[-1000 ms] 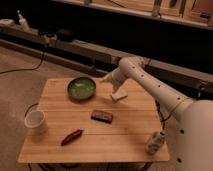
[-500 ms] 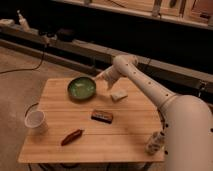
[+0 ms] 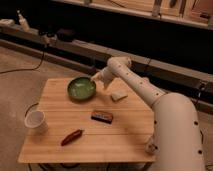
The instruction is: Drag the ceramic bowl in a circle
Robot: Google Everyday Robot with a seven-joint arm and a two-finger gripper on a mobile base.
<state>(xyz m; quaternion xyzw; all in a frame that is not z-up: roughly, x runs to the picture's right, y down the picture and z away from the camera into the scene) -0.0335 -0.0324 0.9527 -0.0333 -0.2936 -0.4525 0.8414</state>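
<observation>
you see the wooden table [image 3: 55,145] across the lower view, and the white arm [image 3: 150,94] reaching over it from the right. the ceramic bowl [image 3: 80,89] sits at the table's far left-centre. the gripper [image 3: 96,77] is at the bowl's far-right rim. you cannot tell its grip state, nor whether it touches. white cup [image 3: 36,121] near the left edge, dark block [image 3: 101,116] mid-table, red item [image 3: 72,137] near the front, pale piece [image 3: 118,95] right of the bowl.

The tool [image 3: 95,78] now sits at the far right rim of the ceramic bowl [image 3: 81,88]. One second ago it is further right and nearer, close above the pale block [image 3: 118,95]. The elbow [image 3: 119,63] stands further left than before. Contact with the rim cannot be confirmed.
</observation>
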